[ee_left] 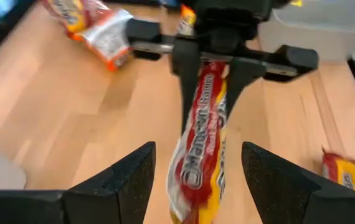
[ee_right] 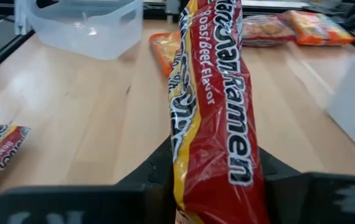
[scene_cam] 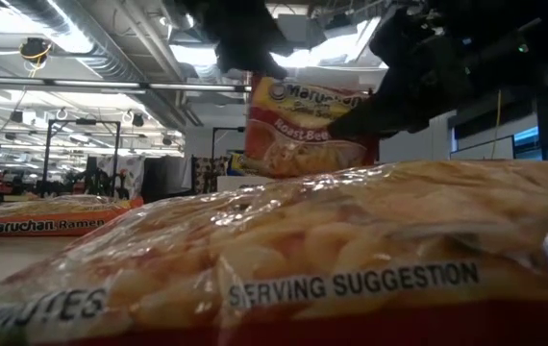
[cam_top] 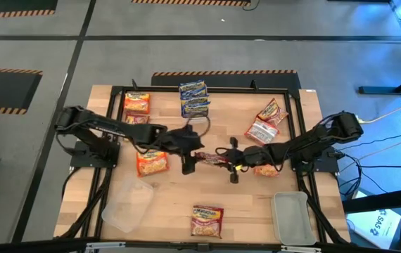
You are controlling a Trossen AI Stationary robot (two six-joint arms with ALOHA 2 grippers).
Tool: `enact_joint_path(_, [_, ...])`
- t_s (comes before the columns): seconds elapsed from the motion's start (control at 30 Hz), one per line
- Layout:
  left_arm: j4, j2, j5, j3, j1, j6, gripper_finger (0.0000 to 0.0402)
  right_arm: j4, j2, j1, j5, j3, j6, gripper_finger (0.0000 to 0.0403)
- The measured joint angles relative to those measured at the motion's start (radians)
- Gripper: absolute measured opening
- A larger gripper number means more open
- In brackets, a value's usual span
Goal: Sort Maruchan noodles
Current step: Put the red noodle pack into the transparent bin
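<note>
A red Maruchan noodles packet (cam_top: 207,156) hangs on edge above the table's middle, with my right gripper (cam_top: 227,156) shut on it. My left gripper (ee_left: 197,149) faces it from the table's left. It is open, and its fingers stand on either side of the packet's free end (ee_left: 196,174) with a gap on each side. Other packets lie flat on the table: orange (cam_top: 137,103), red (cam_top: 272,111), orange (cam_top: 152,163) and red (cam_top: 207,220). Blue ones stand in a white bin at the back. My right gripper pinches the packet's right-hand end (ee_right: 208,186) between its two fingers (ee_left: 189,68), one on each flat face. The fingers come from the table's right, slanting a little down, and lie along the packet. The packet stands on edge, lifted clear of the table, and reaches toward my left gripper.
A clear tub (cam_top: 126,205) stands at the near left and a white tub (cam_top: 292,216) at the near right. A black frame (cam_top: 109,140) runs round the work area. Bare wood (cam_top: 186,190) lies between the tubs and the arms.
</note>
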Motion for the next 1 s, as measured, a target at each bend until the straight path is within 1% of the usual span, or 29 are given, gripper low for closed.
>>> enact_joint_path(0.17, [-0.220, 0.131, 0.069, 0.185, 0.013, 0.023, 0.0230, -0.083, 0.062, 0.000, -0.012, 0.091, -0.029, 0.0087])
enact_joint_path(0.23, [-0.276, 0.172, 0.107, 0.253, 0.022, 0.027, 0.0229, -0.135, 0.068, 0.000, -0.013, 0.118, -0.034, 0.0087])
enact_joint_path(0.33, [-0.339, 0.218, 0.151, 0.310, 0.031, 0.030, 0.0229, -0.163, 0.081, 0.000, -0.018, 0.155, -0.052, 0.0087])
enact_joint_path(0.47, [-0.377, 0.262, 0.194, 0.328, 0.040, 0.027, 0.0229, -0.164, 0.081, 0.000, -0.026, 0.176, -0.054, 0.0087])
enact_joint_path(0.57, [-0.410, 0.277, 0.191, 0.329, 0.042, 0.021, 0.0229, -0.174, 0.081, 0.000, -0.027, 0.187, -0.067, 0.0087])
enact_joint_path(0.77, [-0.396, 0.306, 0.210, 0.331, 0.040, 0.024, 0.0229, -0.175, 0.081, 0.000, -0.034, 0.198, -0.077, 0.0087])
enact_joint_path(0.83, [-0.424, 0.308, 0.215, 0.328, 0.040, 0.023, 0.0228, -0.174, 0.081, 0.000, -0.034, 0.198, -0.077, 0.0087])
enact_joint_path(0.9, [-0.429, 0.310, 0.215, 0.328, 0.039, 0.023, 0.0222, -0.172, 0.081, 0.000, -0.034, 0.198, -0.078, 0.0087])
enact_joint_path(1.0, [-0.431, 0.317, 0.209, 0.328, 0.038, 0.021, 0.0199, -0.164, 0.081, 0.000, -0.040, 0.198, -0.077, 0.0087])
